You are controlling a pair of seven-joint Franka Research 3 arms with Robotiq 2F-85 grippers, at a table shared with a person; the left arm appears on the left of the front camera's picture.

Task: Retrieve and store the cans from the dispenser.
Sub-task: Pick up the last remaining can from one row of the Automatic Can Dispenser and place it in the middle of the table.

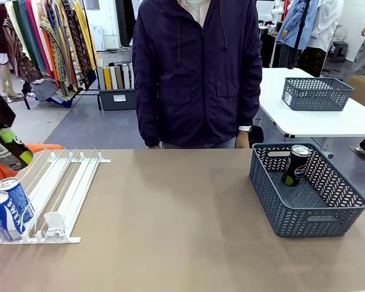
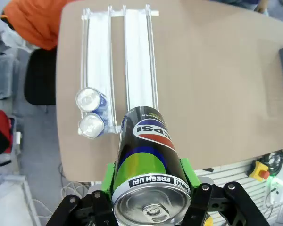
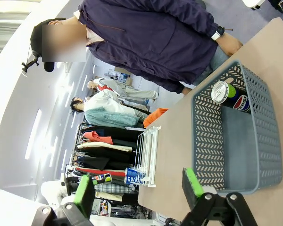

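The brown table (image 1: 182, 213) carries a dark grey lattice basket (image 1: 316, 222) at 4 o'clock and the white dispenser (image 1: 64, 182) at 8 o'clock. A black Pepsi can (image 1: 296, 164) stands at 11 o'clock inside the basket. Two blue cans (image 1: 7, 205) sit at 7 o'clock by the dispenser's front lip. The left gripper (image 2: 148, 181) clamps a second black Pepsi can (image 2: 148, 136) above the rack. The right gripper (image 3: 139, 186) gapes wide and empty.

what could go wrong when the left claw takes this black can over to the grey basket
1. The left claw pinches the black Pepsi can only near its top. Most of the body sticks out past the green pads, so it may tilt or slip.
2. A second black can stands upright in the grey basket; a careless drop could knock it over.
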